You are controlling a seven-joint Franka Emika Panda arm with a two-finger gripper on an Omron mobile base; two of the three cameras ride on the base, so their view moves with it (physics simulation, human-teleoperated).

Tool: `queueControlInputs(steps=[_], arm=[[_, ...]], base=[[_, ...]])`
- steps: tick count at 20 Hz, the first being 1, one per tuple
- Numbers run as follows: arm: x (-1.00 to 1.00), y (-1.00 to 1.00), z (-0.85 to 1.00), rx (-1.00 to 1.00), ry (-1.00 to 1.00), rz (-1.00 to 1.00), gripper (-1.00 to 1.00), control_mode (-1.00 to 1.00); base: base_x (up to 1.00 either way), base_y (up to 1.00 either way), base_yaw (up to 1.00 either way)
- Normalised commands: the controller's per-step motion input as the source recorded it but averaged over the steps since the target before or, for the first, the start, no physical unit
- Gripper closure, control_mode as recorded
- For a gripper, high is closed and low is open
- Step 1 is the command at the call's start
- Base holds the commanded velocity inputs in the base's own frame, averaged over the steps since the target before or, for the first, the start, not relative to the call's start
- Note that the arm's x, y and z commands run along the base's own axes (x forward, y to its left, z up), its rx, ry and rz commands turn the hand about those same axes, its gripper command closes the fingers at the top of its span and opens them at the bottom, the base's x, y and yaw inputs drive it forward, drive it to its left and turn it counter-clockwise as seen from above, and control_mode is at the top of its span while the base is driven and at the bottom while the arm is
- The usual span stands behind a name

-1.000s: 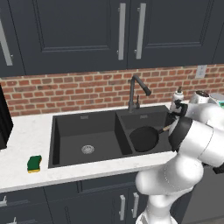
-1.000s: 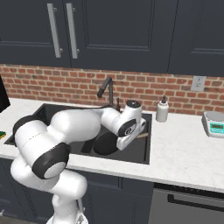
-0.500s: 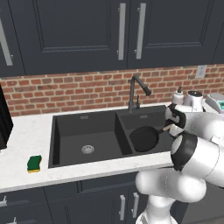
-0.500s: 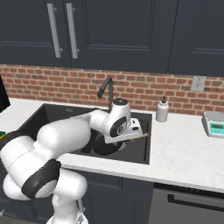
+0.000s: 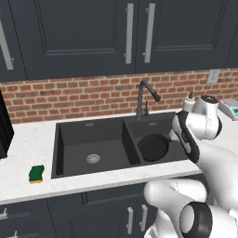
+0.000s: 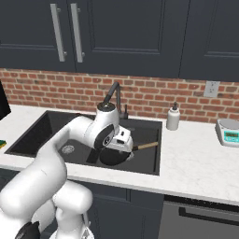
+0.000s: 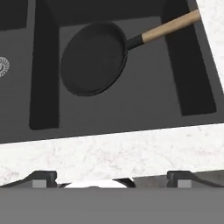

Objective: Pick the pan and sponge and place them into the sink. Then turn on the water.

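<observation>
In the left base view, the pan (image 5: 152,147) is seen lying on the floor of the right basin of the sink (image 5: 88,139), its handle hidden behind the white arm. The sponge (image 5: 36,173) is set on the counter (image 5: 28,139) to the left of the sink, well apart from the arm. The faucet (image 5: 144,96) stands behind the divider between the basins. The soap bottle (image 5: 188,102) is partly covered by the arm's upper joint.

In the right base view, the pan (image 6: 116,156) is largely masked by the wrist; only its lower rim and tan handle, which points right towards the basin wall, can be made out. The gripper (image 6: 122,140) is held above the pan, and its fingers are too small to be judged here. A sliver of the sponge (image 6: 2,143) is cut off at the left edge. A scale (image 6: 228,132) rests on the counter at the far right.

In the hand view, the gripper (image 7: 111,178) is seen with its two fingertips (image 7: 43,177) spread wide and nothing between them. The pan (image 7: 94,57) lies apart from them, beyond the counter's front edge, its handle pointing to the upper right.
</observation>
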Motion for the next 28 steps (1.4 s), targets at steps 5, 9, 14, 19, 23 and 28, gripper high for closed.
queueControlInputs(steps=[5, 9, 14, 19, 23, 28], arm=[[0.00, 0.96, 0.14, 0.04, -0.03, 0.00, -1.00, -1.00], [-0.02, 1.00, 0.21, 0.00, 0.00, 0.05, -1.00, -1.00], [-0.02, 1.00, 0.40, 0.00, 0.00, 0.14, -1.00, -1.00], [0.00, 1.00, 0.39, 0.00, 0.00, 0.11, -1.00, -1.00], [0.00, 1.00, 0.05, -0.02, 0.02, 0.08, -1.00, -1.00], [0.00, 1.00, -0.10, 0.00, 0.01, 0.09, -1.00, -1.00]], base=[[0.00, 0.00, 0.00], [0.00, 0.00, 0.00], [0.00, 0.00, 0.00], [0.00, 0.00, 0.00], [0.00, 0.00, 0.00], [0.00, 0.00, 0.00]])
